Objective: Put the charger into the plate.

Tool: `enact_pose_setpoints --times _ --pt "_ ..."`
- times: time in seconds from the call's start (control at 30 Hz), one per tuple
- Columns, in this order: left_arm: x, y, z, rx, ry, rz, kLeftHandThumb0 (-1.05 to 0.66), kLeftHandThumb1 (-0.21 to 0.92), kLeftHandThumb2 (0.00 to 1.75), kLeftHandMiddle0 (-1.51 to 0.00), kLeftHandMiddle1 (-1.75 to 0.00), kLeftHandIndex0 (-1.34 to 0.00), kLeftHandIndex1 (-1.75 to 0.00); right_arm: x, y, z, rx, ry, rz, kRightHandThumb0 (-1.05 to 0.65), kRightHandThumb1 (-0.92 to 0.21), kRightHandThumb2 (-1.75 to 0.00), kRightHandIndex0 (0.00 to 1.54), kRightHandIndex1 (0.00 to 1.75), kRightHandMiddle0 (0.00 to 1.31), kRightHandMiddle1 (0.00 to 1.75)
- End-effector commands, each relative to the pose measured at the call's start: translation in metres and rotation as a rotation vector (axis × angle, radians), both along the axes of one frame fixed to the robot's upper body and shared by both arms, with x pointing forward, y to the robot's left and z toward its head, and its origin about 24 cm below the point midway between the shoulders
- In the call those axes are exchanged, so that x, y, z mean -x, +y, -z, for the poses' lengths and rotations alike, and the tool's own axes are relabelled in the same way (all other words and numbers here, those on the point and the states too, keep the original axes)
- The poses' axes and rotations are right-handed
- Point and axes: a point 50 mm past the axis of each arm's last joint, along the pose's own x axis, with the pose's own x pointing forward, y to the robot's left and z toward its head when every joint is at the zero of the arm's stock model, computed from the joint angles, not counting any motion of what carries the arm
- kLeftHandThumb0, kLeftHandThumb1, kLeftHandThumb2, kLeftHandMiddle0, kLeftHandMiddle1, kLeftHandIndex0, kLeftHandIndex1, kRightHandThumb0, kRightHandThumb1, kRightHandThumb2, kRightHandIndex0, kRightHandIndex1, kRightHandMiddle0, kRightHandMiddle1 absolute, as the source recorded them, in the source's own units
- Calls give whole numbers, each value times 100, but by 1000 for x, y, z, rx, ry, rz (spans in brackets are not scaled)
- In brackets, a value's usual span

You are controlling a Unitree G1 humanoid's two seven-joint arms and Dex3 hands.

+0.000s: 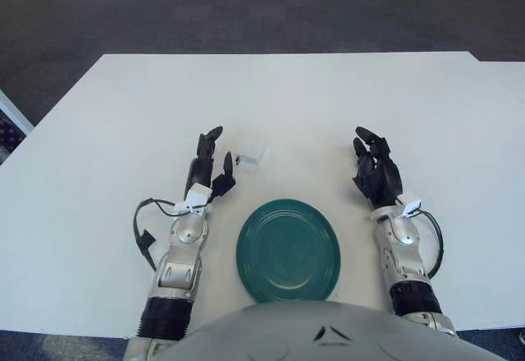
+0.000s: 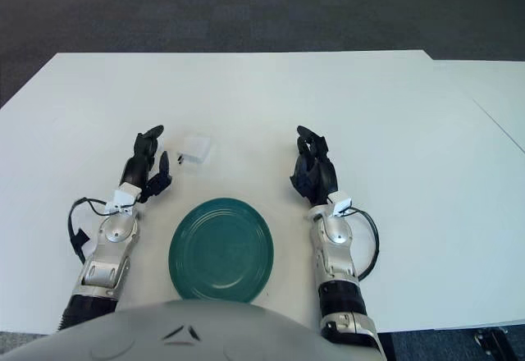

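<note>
Reaching across the broad white table, the humanoid's black three-fingered left hand is extending its fingers, spread and holding nothing, toward the small white cube-shaped charger. The charger is lying flat on the tabletop beyond the round dark-green plate, off toward the plate's far left edge and well clear of its rim; the plate itself is carrying nothing. The left hand's fingertips are sitting just beside the charger on its left, with a narrow strip of table showing between them, so no contact is being made. The silver forearm behind that hand is angling in from the plate's left, a black cable looping beside the wrist. On the plate's opposite side, the black right hand is hovering at about the same depth as the charger, its fingers loosely curled upward and gripping nothing, well apart from both the plate and the charger. Dark grey carpet is filling the floor beyond the table's far edge.
</note>
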Motion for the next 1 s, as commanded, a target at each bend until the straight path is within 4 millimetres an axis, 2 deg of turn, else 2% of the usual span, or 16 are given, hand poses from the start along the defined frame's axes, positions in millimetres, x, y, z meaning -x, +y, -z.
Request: enact_pose_setpoints --times 0.0,0.07,0.23,0.4,0.67,0.97 --pt "-22 -2 -22 -264 -95 54 -103 92 68 -19 0 0 -72 41 0 61 -53 349 35 -83 -92 -77 43 0 2 82" --pt "-32 -5 -26 -327 -90 80 -104 92 66 -17 0 0 -71 42 0 62 -48 347 32 -83 -92 -77 42 0 1 82" --pt "-44 -13 -31 -397 -71 136 -105 92 64 -15 0 0 -67 42 1 62 -38 345 26 -82 -92 -79 41 0 0 82" --pt "-53 -19 -33 -435 -50 201 -105 92 58 -9 0 0 -46 44 3 63 -29 349 24 -82 -92 -82 40 0 0 80" --pt "-69 -32 -17 -519 -3 304 -105 92 49 -1 0 0 -29 46 5 64 -32 356 29 -81 -92 -83 40 0 0 81" --pt "-78 -37 1 -626 52 387 -105 92 43 0 0 0 -27 48 7 65 -24 356 31 -82 -92 -83 39 0 0 80"
